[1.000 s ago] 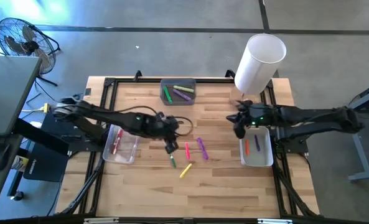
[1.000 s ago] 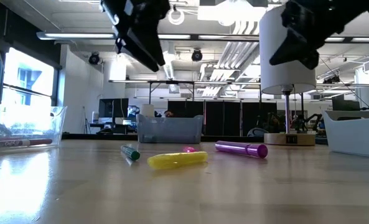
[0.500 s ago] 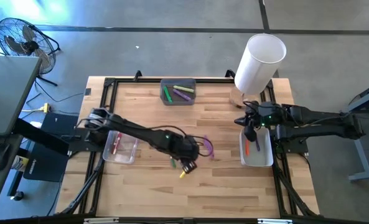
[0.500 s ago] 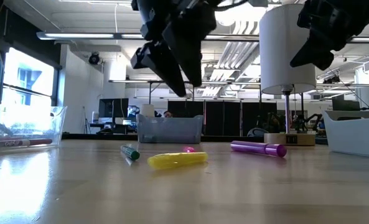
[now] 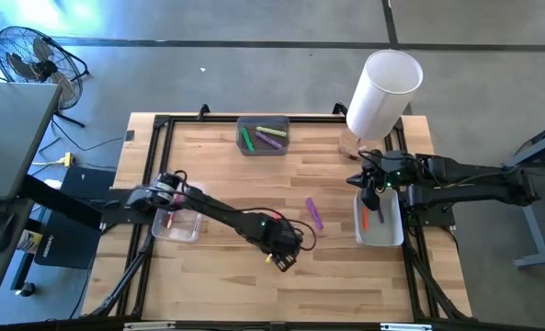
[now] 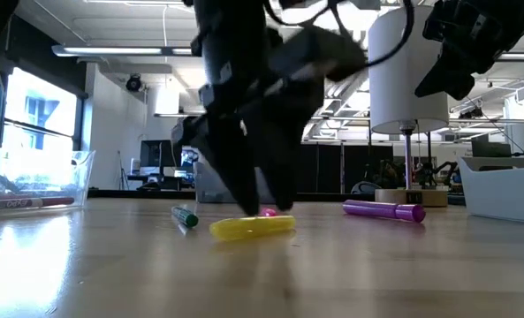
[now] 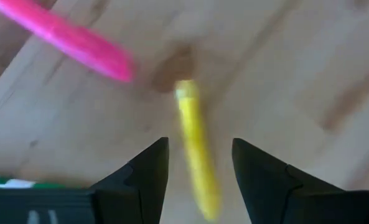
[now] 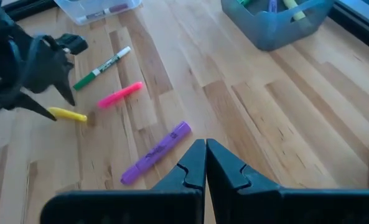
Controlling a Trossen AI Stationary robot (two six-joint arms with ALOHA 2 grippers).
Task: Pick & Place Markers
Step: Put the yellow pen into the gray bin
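While straddled lengthwise by spread, empty left gripper point(image 7: 196, 163) fingers, lies flat mid-table: yellow marker point(image 7: 195, 149); pink marker point(image 7: 72, 41), green marker point(image 8: 102, 67) close by; purple marker point(image 5: 314, 213) apart; right gripper point(image 8: 205, 163) clenched empty.

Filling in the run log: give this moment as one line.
left gripper: open, straddling yellow marker | right gripper: shut, empty, above right bin | purple marker: loose on table
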